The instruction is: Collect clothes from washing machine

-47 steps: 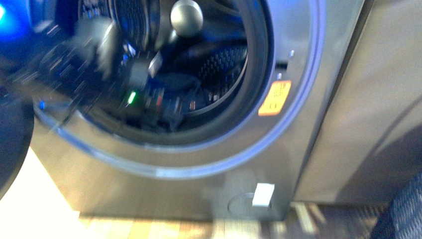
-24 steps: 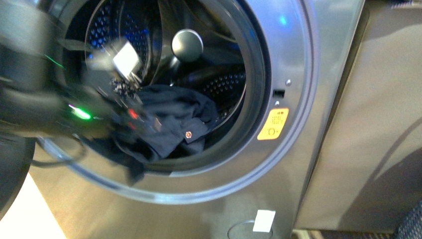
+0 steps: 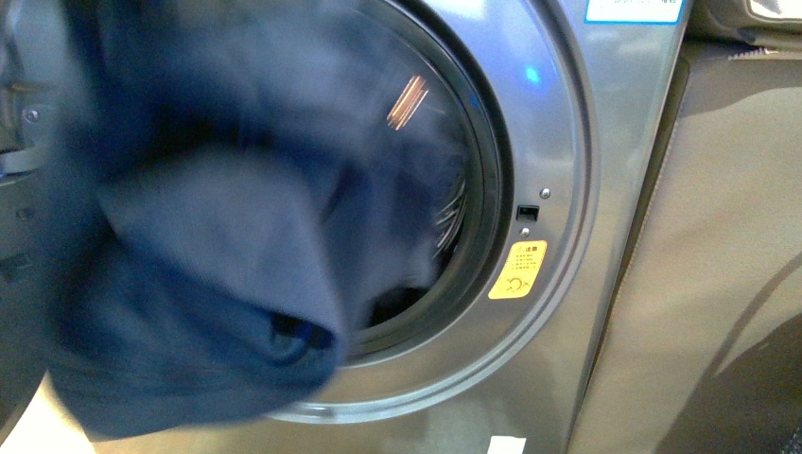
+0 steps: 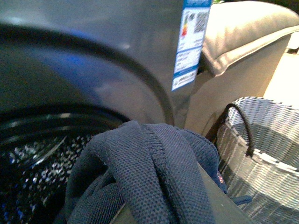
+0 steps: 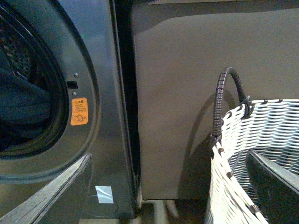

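My left pincer [image 4: 187, 205] has the clothes [image 4: 149, 172] gripped, the navy knit bunched over it so thickly that only one grey finger [image 4: 219, 207] shows and I cannot tell how wide the jaws stand. In the front view the clothes [image 3: 189, 246] hang blurred before the mouth of the washing machine [image 3: 558, 123], covering its left side; the yellow sticker [image 3: 517, 270] sits on the rim to the right. My right pincer [image 5: 169, 156] is spread wide and holds nothing, between the washing machine [image 5: 100, 56] and the woven basket [image 5: 252, 154], with dark blue cloth showing in the drum mouth
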### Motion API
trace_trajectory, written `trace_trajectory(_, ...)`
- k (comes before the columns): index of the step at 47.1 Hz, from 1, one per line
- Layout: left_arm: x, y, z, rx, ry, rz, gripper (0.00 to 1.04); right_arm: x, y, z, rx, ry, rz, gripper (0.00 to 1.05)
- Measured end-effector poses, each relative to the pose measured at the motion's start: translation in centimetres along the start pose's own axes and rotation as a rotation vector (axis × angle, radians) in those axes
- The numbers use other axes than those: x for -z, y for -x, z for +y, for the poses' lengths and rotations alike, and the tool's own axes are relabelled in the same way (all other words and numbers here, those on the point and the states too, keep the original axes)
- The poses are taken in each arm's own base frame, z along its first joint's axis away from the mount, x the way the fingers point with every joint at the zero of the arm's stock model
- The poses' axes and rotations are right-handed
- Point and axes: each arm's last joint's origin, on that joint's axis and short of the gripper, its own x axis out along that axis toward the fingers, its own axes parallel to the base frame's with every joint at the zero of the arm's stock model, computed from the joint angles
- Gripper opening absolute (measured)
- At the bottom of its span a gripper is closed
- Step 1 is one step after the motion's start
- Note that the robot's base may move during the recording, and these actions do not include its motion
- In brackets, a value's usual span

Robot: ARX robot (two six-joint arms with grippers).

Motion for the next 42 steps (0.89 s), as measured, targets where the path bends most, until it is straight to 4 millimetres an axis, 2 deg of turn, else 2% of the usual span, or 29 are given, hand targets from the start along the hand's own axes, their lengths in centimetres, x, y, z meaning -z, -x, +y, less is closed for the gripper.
trace_trajectory(10,-3.7,-1.4,-1.6,0.051,-0.023,-0.072,0.07,0.0,0.0,0.0,0.0,0.0,0.0,0.97)
trace_trajectory(26,-10.7,-5.0,-3.5,0.099,-0.047,-0.161,0.07,0.0,0.0,0.0,0.0,0.0,0.0,0.97)
trace_trajectory(42,-17.0,-5.8,-5.2,0.142,-0.085,-0.265,0.07,0.0,0.0,0.0,0.0,0.0,0.0,0.97)
